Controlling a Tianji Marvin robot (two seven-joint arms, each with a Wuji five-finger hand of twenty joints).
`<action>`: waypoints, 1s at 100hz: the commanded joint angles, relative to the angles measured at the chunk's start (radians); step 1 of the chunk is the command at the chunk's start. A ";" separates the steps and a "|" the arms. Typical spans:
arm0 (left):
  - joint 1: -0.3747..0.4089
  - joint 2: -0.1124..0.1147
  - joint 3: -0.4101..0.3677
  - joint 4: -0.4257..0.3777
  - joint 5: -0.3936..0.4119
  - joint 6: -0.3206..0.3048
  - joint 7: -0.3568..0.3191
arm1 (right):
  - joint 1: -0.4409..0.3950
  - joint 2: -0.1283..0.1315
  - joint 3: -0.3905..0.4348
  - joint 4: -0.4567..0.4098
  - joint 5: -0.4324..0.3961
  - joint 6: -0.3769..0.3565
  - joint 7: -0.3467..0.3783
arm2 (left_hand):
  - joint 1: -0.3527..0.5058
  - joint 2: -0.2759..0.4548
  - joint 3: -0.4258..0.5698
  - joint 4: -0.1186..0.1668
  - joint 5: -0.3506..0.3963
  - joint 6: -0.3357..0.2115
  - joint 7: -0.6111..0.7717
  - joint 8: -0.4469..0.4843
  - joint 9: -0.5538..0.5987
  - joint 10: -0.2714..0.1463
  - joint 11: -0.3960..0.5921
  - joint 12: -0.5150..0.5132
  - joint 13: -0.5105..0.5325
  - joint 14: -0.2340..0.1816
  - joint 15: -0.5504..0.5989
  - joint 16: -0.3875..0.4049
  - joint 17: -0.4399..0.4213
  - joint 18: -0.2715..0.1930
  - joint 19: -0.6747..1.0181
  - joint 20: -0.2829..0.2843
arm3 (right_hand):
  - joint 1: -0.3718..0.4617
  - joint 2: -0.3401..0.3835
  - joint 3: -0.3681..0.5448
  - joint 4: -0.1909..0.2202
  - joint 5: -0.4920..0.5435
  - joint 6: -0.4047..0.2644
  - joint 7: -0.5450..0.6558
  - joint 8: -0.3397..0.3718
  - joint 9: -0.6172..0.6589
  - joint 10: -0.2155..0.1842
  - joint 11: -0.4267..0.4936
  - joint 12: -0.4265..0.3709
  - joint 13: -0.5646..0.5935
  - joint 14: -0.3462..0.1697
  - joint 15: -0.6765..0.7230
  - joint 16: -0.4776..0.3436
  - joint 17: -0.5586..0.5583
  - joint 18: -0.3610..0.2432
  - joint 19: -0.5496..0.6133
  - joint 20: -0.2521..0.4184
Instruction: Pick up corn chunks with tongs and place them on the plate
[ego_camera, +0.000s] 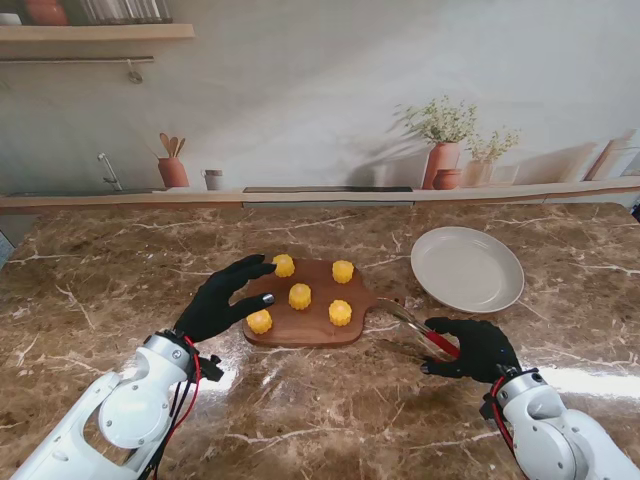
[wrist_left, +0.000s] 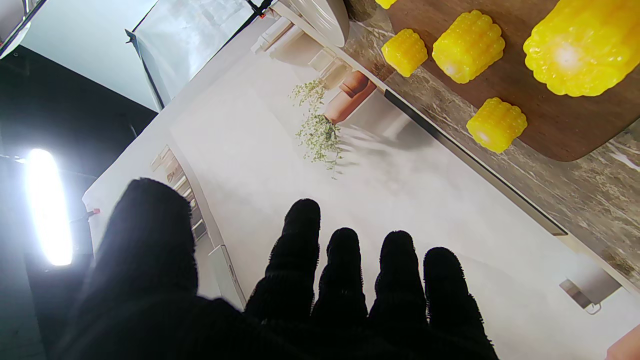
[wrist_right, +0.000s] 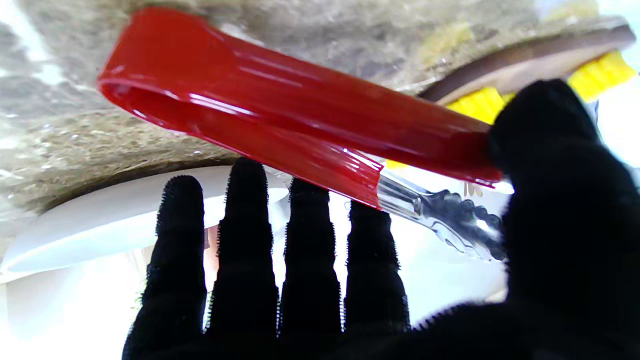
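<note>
Left hand (ego_camera: 222, 300) spread, empty, over left edge of wooden cutting board (ego_camera: 315, 325). Five corn chunks (ego_camera: 300, 296) on board. Tongs (ego_camera: 420, 335) at board's right edge, red handle against right hand (ego_camera: 478, 348); grasp unclear. White plate (ego_camera: 467, 268) beyond, bare.

A: Stand view bright, even; glare patches on the table (ego_camera: 100, 290) near both arms, soft shadows right of the plants.

B: Edges bent?

A: Yes, counter line bows, wide lens.

B: Left wrist?

A: Sharp corn (wrist_left: 468, 46), but a lamp (wrist_left: 46, 207) blows out white at one side, dark around it. Glove is black, no detail.

B: Right wrist?

A: Tongs (wrist_right: 295, 107) close and soft, streak highlights on the red. Plate (wrist_right: 100, 220) overexposed, background blurred.
</note>
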 joint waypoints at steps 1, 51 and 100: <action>0.010 0.000 0.000 -0.002 0.003 0.000 0.005 | -0.001 -0.010 -0.004 0.001 0.021 0.013 0.010 | -0.009 0.019 -0.029 0.034 -0.007 -0.025 -0.007 0.003 -0.013 -0.022 -0.019 -0.018 -0.044 -0.037 -0.031 -0.008 -0.002 -0.017 -0.037 0.000 | 0.048 0.015 0.019 -0.012 0.021 -0.022 0.074 0.045 0.024 -0.033 0.028 0.035 0.040 0.004 0.007 -0.007 0.022 0.021 0.030 0.026; 0.022 0.001 -0.009 -0.011 0.002 0.002 0.003 | 0.046 -0.044 -0.069 0.101 0.282 0.024 0.001 | -0.001 0.017 -0.028 0.034 -0.004 -0.026 -0.006 0.004 -0.011 -0.020 -0.019 -0.017 -0.043 -0.036 -0.031 -0.007 -0.003 -0.012 -0.040 -0.001 | 0.065 0.006 0.023 -0.011 0.028 -0.006 0.078 0.076 0.078 -0.030 0.004 0.014 -0.036 0.000 -0.031 -0.014 -0.057 -0.048 -0.008 0.002; 0.024 0.002 -0.013 -0.017 0.012 0.003 0.000 | 0.063 -0.058 -0.081 0.131 0.344 -0.008 -0.031 | 0.003 0.017 -0.029 0.034 -0.003 -0.034 -0.003 0.007 -0.011 -0.021 -0.022 -0.019 -0.044 -0.036 -0.032 -0.009 -0.005 -0.008 -0.059 -0.009 | 0.146 -0.056 0.102 -0.032 0.015 0.014 0.066 0.029 0.044 -0.076 0.265 0.266 0.338 -0.107 0.321 0.273 0.375 -0.023 0.491 0.089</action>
